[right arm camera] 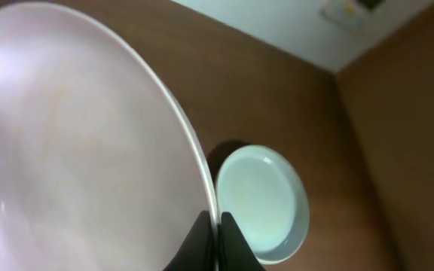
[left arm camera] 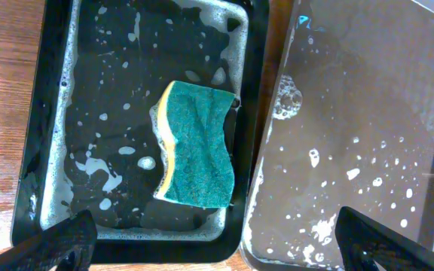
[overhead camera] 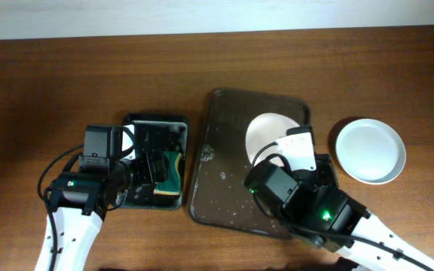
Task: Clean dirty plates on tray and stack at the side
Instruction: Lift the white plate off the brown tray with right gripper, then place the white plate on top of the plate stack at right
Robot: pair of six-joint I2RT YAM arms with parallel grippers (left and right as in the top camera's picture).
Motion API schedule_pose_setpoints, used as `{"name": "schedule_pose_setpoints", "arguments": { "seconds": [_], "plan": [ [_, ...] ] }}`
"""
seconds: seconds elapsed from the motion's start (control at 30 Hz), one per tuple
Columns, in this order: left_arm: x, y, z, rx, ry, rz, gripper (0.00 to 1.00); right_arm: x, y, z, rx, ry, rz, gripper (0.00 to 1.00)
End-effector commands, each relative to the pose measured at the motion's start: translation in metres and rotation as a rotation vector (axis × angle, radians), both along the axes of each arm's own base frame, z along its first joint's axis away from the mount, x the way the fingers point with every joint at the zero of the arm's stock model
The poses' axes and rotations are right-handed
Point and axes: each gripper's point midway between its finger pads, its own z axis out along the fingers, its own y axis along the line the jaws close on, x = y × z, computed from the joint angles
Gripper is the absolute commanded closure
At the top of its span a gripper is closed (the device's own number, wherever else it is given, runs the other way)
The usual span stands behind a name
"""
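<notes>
Under everything is a big brown wooden table [overhead camera: 51, 75]. On it, in the middle of the overhead view, lies the brown tray [overhead camera: 224, 188]. It is dark and shiny, with drops of water and small bits of foam on it. Just left of it, side by side, sits a smaller black tray [overhead camera: 157, 118]. The black tray holds soapy water [left arm camera: 96, 162] with white bubbles along its edges.

Two arms come up from the bottom of the frame. The left arm [overhead camera: 70, 218] is at the lower left and reaches over the black tray. The right arm [overhead camera: 337, 218] is at the lower right and reaches over the brown tray.

A white plate [overhead camera: 266, 132] is over the upper part of the brown tray. The right gripper [right arm camera: 211, 229] is pinched tight on its rim, with both fingers [right arm camera: 230, 245] pressed close on the thin edge. In the right wrist view this plate fills the left side. I cannot tell if the plate touches the tray. A pale plate [overhead camera: 370, 150] sits flat on the table to the right of the brown tray. It is apart from the tray and faces up.

A sponge [left arm camera: 198, 147] lies in the right half of the black tray, green on top with a yellow side. The left gripper [left arm camera: 217, 252] hangs above it with its fingers [left arm camera: 55, 245] spread wide apart, one at each bottom corner of the left wrist view. It holds nothing and does not touch the sponge.
</notes>
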Motion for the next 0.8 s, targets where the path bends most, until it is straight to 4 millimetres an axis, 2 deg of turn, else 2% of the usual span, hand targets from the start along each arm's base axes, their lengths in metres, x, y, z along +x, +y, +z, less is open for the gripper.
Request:
{"name": "schedule_pose_setpoints", "arguments": {
  "seconds": [0.0, 0.1, 0.2, 0.23, 0.3, 0.33, 0.37, 0.4, 0.47, 0.5, 0.57, 0.63, 0.7, 0.77],
  "plan": [
    [0.003, -0.001, 0.008, -0.01, -0.022, -0.01, 0.01, -0.002, 0.009, 0.03, -0.142, -0.114, 0.048, 0.96],
    [0.003, -0.001, 0.008, -0.01, -0.022, -0.01, 0.01, -0.01, 0.033, 0.04, -0.272, -0.173, 0.135, 0.96],
    [0.003, -0.001, 0.008, -0.01, -0.022, -0.01, 0.01, -0.007, 0.043, 0.03, -0.307, -0.156, 0.144, 0.96],
    [0.003, -0.001, 0.008, -0.01, -0.022, -0.01, 0.0, -0.005, 0.043, 0.024, -0.263, -0.147, 0.123, 0.96],
    [0.003, -0.001, 0.008, -0.01, -0.022, -0.01, 0.01, 0.001, 0.036, -0.009, -0.001, -0.045, 0.025, 0.96],
    [0.003, -0.001, 0.008, -0.01, -0.022, -0.01, 0.0, 0.005, 0.031, -0.034, 0.153, 0.079, -0.03, 0.96],
    [0.003, -0.001, 0.008, -0.01, -0.022, -0.01, 0.01, 0.008, 0.029, -0.05, 0.259, 0.173, -0.057, 0.96],
    [0.003, -0.001, 0.008, -0.01, -0.022, -0.01, 0.01, 0.013, 0.02, -0.061, 0.358, 0.256, -0.093, 0.96],
    [0.003, -0.001, 0.008, -0.01, -0.022, -0.01, 0.01, 0.026, 0.004, -0.072, 0.537, 0.374, -0.087, 0.96],
    [0.003, -0.001, 0.008, -0.01, -0.022, -0.01, 0.0, 0.035, -0.008, -0.073, 0.645, 0.403, -0.082, 0.96],
    [0.003, -0.001, 0.008, -0.01, -0.022, -0.01, 0.01, 0.05, -0.052, -0.07, 0.831, 0.367, -0.179, 0.96],
    [0.003, -0.001, 0.008, -0.01, -0.022, -0.01, 0.01, 0.059, -0.144, -0.074, 0.968, 0.225, -0.447, 0.96],
    [0.003, -0.001, 0.008, -0.01, -0.022, -0.01, 0.01, 0.05, -0.205, -0.093, 1.003, 0.174, -0.65, 0.96],
    [0.003, -0.001, 0.008, -0.01, -0.022, -0.01, 0.01, 0.033, -0.253, -0.129, 1.021, 0.199, -0.833, 0.96]
  ]
}}
